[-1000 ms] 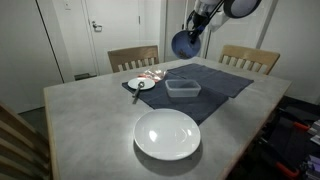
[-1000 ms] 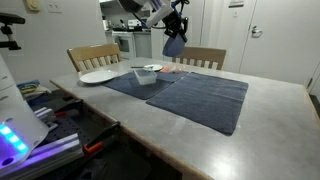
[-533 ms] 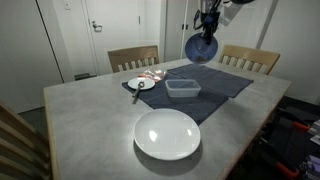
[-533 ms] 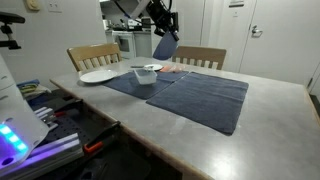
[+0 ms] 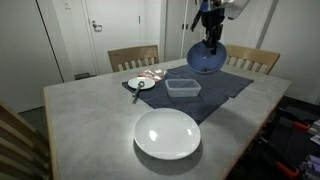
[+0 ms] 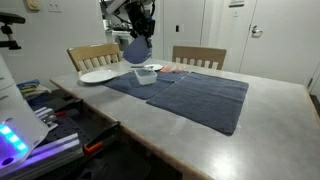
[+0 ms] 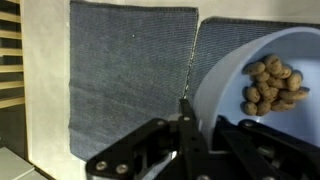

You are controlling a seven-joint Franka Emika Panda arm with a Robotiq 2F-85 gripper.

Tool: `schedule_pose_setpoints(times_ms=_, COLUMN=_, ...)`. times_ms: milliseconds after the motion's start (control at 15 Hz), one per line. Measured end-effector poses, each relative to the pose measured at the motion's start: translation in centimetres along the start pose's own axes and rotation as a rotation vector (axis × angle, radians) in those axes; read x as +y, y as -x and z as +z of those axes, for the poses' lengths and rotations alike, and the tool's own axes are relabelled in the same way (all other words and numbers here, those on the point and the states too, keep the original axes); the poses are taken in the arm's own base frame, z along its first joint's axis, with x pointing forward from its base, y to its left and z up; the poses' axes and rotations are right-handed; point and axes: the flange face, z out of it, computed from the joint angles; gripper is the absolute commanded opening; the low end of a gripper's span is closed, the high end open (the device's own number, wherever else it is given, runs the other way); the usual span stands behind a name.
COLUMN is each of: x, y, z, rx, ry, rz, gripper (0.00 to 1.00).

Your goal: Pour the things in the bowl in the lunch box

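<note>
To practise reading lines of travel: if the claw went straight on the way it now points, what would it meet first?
Probably the dark cloth below, short of the lunch box, though depth is unclear. The claw grips the bowl.

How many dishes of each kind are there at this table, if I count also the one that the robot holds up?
White plates: 2 (large plate, small saucer)
Blue bowl: 1 (held up, with food inside)
Clear lunch box: 1
Total: 4
</note>
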Motion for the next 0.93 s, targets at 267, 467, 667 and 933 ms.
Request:
schedule_pose_setpoints(times_ms=267, x=-1.2, y=-0.1, z=-0.5, rx=0.012, ry=0.000, rz=-0.005, gripper=0.02)
schedule_pose_setpoints(times_ms=467, x=-2.2, y=-0.2, z=-1.1, rx=0.037, ry=0.030, rz=-0.008, gripper=0.02)
schedule_pose_setpoints(times_ms=667, x=-3.6, y=-0.3, z=-1.8, rx=0.087, ry=0.098, rz=-0.014, gripper=0.02)
schedule_pose_setpoints(times_ms=933, x=-5.6, y=-0.4, z=-2.3, rx=0.148, ry=0.172, rz=-0.012, gripper=0.02)
